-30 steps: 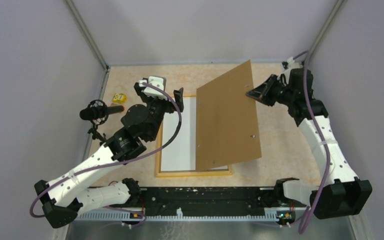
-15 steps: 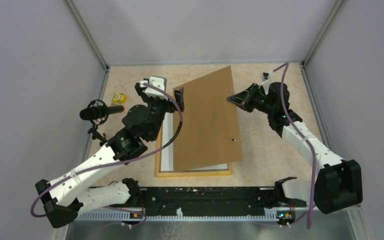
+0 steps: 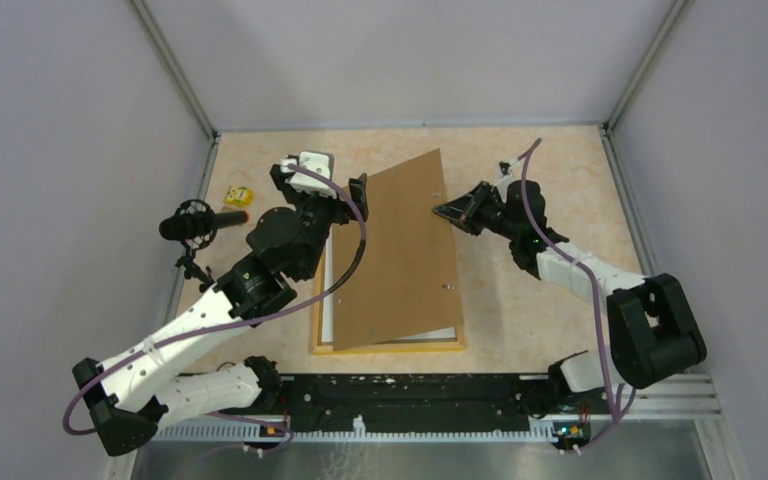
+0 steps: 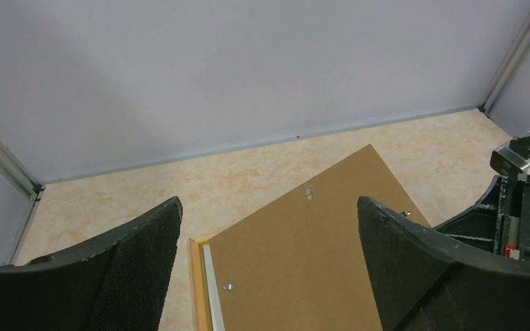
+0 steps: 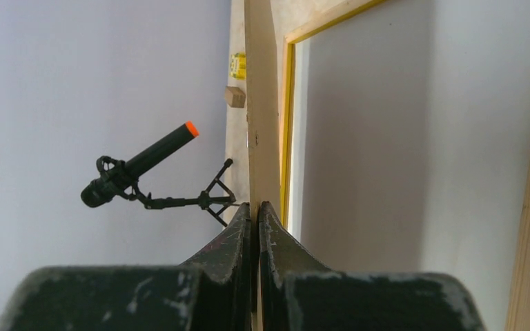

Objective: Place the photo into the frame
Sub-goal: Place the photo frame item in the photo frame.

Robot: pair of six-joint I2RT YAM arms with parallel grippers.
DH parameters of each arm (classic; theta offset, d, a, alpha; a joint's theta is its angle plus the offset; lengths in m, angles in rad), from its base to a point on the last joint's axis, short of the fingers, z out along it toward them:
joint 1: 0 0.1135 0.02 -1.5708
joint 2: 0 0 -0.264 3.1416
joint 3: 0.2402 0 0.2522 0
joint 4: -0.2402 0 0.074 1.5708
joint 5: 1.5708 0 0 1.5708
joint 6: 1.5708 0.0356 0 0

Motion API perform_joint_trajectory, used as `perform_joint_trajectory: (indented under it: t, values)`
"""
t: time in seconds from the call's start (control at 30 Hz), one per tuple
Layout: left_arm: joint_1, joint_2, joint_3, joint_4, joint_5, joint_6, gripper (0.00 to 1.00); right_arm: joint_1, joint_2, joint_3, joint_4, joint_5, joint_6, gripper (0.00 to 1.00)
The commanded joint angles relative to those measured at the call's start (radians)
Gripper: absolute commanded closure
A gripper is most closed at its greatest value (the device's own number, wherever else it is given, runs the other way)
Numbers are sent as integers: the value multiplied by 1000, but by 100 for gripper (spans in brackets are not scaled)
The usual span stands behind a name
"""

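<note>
The frame (image 3: 390, 346) lies flat in mid-table, its yellow-orange border also showing in the left wrist view (image 4: 197, 283) and the right wrist view (image 5: 288, 103). The photo (image 3: 326, 300) lies in it white side up (image 5: 386, 138); only a little shows at its left edge (image 4: 210, 293) and near right corner. A stiff brown backing board (image 3: 395, 250) slants over both, its near edge in the air above the frame's bottom. My right gripper (image 3: 438, 212) is shut on the board's right edge (image 5: 257, 205). My left gripper (image 3: 322, 196) hovers open above the frame's far left corner (image 4: 268, 207), holding nothing.
A black microphone on a small tripod (image 3: 195, 222) stands at the table's left edge. A small yellow object (image 3: 238, 196) and a small wooden block (image 5: 234, 96) lie near it. Grey walls close the table on three sides.
My right gripper has swung left and down with the backing board, which now leans lower and covers most of the white sheet. The left arm has stayed put.
</note>
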Motion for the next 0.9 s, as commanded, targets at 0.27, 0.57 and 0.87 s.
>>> perform_joint_trajectory:
  t: [0.27,0.57,0.87]
  values:
    - [9,1,-7,50,17,-10,1,43,96,-19,282,35,112,100]
    - [12,0,-7,47,26,-17,1,47,137,-28,320,41,123,100]
    - [15,-1,-5,44,33,-24,1,47,185,-16,354,41,136,100]
